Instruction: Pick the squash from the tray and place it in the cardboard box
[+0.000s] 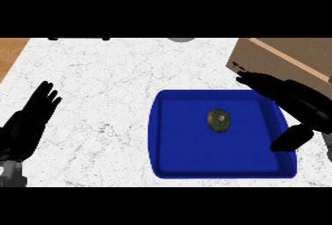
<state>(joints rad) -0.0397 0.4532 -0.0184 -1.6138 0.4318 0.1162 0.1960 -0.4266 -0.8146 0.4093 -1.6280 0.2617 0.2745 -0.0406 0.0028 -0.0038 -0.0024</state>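
Note:
A small dark green squash (219, 121) lies near the middle of the blue tray (170, 154). The cardboard box (285, 59) stands at the upper right, just beyond the tray's far right corner. My right hand (292, 99) hovers over the tray's right rim, fingers straight and pointing up-left toward the box's corner, thumb hanging down by the rim; it is open and holds nothing, to the right of the squash. My left hand (29, 121) rests open at the left edge, fingers up.
The white marble counter (97, 88) spreads left of the tray. A strip of wooden surface (9, 55) shows at the upper left corner. A grey round object (180, 39) peeks in at the top edge.

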